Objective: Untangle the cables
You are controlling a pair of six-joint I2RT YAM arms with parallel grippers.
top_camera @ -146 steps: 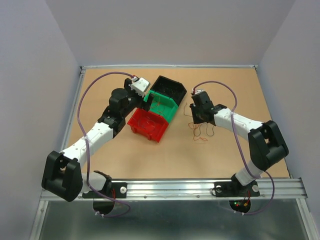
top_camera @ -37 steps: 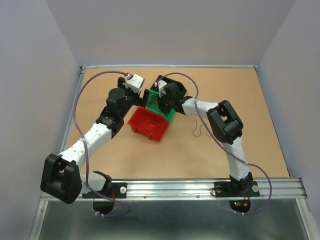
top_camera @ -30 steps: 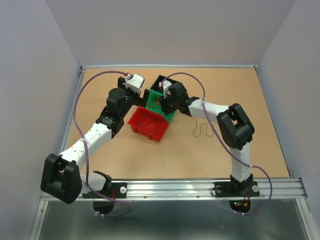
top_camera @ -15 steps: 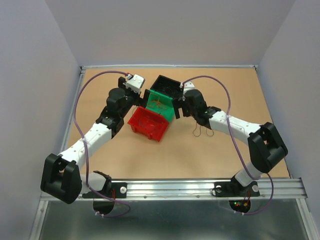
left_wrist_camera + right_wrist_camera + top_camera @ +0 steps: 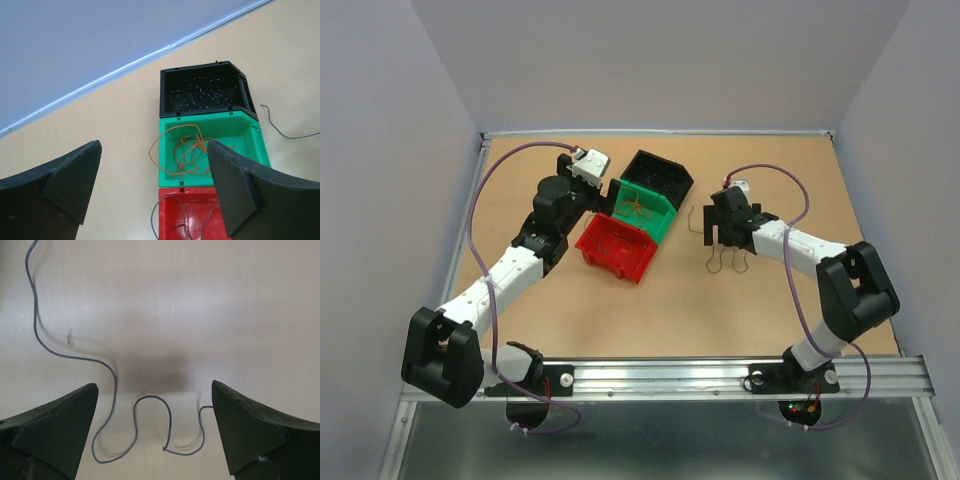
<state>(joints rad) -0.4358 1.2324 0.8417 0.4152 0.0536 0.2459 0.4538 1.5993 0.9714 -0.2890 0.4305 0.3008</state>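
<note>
The cables lie sorted. Orange wires (image 5: 190, 152) curl in the green bin (image 5: 252, 145), dark wires (image 5: 200, 92) fill the black bin (image 5: 165, 82), and a grey wire (image 5: 167, 210) rests in the red bin (image 5: 197, 222). One more thin grey wire (image 5: 114, 385) snakes loose over the table (image 5: 722, 262). My right gripper (image 5: 154, 386) hangs open just above it (image 5: 725, 243), nothing between its fingers. Over the left side of the bins my left gripper (image 5: 152, 150) is open and empty (image 5: 604, 192).
The three bins stand in a diagonal row at the table's middle back: black (image 5: 660, 178), green (image 5: 645, 212), red (image 5: 615, 248). The table's raised back edge (image 5: 660, 133) meets the wall. Purple cables loop above both arms.
My right gripper opened over the green bin, then swung right and down over the loose grey wire on the table. The left arm has stayed still.
</note>
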